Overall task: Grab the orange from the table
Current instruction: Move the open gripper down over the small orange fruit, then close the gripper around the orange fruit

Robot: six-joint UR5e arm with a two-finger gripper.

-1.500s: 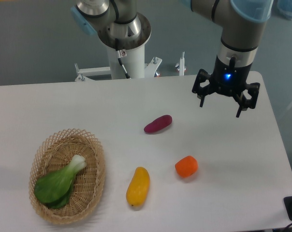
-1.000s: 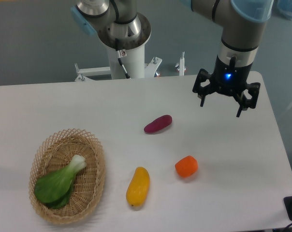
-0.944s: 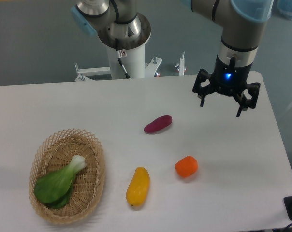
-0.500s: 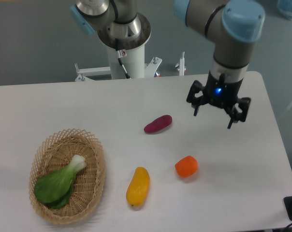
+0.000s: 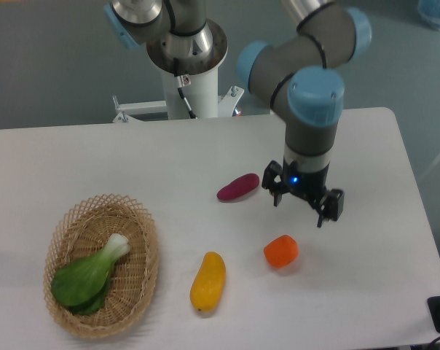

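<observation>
this looks like the approach step: the black two-finger hand [image 5: 301, 205] hangs in the air above the large white bench [image 5: 366, 292], not yet down on the small, roundish, bright red-orange orange [image 5: 281, 251]. the orange sits on the bench just below the hand and a little to its near-left in the picture, apart from both fingers. the hand is spread wide, its two dark fingers [image 5: 332, 211] well apart, and it holds nothing and touches nothing. the next move, as i judge it, calls for sliding the hand a bit further toward the camera until the orange lies between the fingers, then lowering straight down so they straddle the fruit before closing. the orange is smooth and rounded, so a centred grip would likely matter. a purple oblong sweet potato [image 5: 238, 187] lies just to the hand's left, near enough to mind, while the elongated yellow-orange fruit [image 5: 207, 281] lies further off beyond the orange.
</observation>
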